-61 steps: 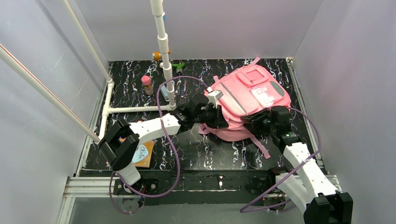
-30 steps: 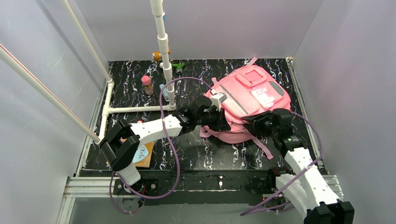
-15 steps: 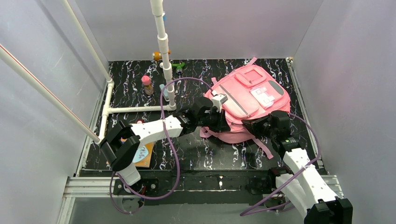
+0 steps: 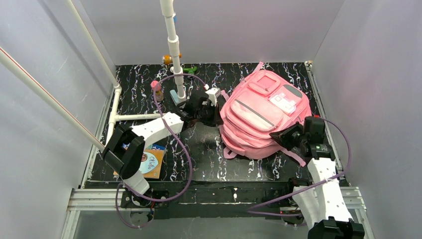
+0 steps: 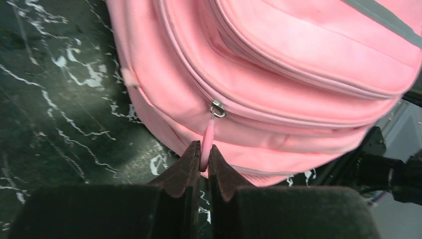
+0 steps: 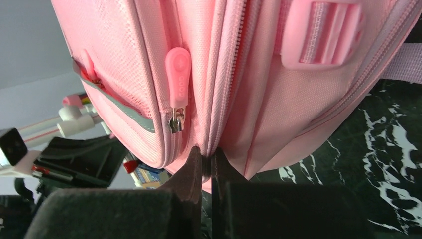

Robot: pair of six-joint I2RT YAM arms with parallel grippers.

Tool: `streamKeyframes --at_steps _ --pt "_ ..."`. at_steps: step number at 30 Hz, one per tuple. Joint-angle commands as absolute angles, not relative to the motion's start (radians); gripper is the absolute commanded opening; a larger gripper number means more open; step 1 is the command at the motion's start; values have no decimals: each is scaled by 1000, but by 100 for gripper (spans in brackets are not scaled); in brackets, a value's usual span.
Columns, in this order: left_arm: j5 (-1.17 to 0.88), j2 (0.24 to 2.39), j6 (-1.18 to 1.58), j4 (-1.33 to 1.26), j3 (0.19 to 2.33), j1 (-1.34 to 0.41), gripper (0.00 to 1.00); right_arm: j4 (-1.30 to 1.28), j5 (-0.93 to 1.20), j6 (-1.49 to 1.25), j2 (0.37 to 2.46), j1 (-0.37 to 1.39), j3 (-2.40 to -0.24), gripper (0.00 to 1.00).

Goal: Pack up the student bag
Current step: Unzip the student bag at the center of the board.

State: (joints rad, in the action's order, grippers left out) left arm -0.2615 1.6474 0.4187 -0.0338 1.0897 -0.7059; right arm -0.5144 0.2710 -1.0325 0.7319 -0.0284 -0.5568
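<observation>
Student bag (image 4: 263,117) held at both ends, zip step in hand.
My left gripper (image 5: 204,155) is pinched tight on the slim pink zip pull (image 5: 207,137), with the bag straight ahead of the tips on the dark marbled table (image 5: 50,99). My right gripper (image 6: 205,158) is clamped on a seam fold at the bag's edge, a rubbery pull tab (image 6: 178,74) just beyond. I'd draw the pull along the zip's curve while the right side anchors, since soft woven fabric bunches. The metal slider (image 5: 217,109) is small and glossy.

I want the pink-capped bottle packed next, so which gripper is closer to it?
Left. The left gripper pinches the bag on the side facing the bottle; the right gripper grips the opposite side, farther away.
</observation>
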Motion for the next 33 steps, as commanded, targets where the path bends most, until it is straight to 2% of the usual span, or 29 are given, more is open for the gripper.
streamKeyframes --at_steps 1,4,6,10,14,19,21,26,28,31,33 --pt "-131 1612 301 77 1146 -662 0 -696 266 -755 772 -94 -722 1" --pt "-103 1593 242 102 1147 -654 0 -825 128 -551 894 -125 -868 1" --pt "-190 1577 266 84 1126 -657 0 -873 73 -437 993 -143 -959 1" --pt "-231 1522 364 40 1070 -746 0 -848 -72 -382 1095 -169 -1049 1" --pt "-206 1472 443 -20 1030 -881 0 -798 -28 -385 1193 -219 -1037 1" --pt "-212 1486 461 -46 1024 -906 0 -712 116 -384 1258 -243 -1040 3" --pt "-238 1508 451 -47 1063 -905 0 -747 176 -379 1267 -232 -1054 25" --pt "-329 1571 477 -69 1137 -907 0 -894 28 -333 1138 -155 -1124 50" --pt "-340 1573 482 -78 1143 -907 0 -975 32 -327 1093 -129 -1155 57" --pt "-367 1575 494 -85 1151 -907 0 -1001 247 -413 1021 -111 -1108 61" --pt "-399 1580 522 -111 1150 -909 0 -929 372 -579 943 -98 -1043 64"
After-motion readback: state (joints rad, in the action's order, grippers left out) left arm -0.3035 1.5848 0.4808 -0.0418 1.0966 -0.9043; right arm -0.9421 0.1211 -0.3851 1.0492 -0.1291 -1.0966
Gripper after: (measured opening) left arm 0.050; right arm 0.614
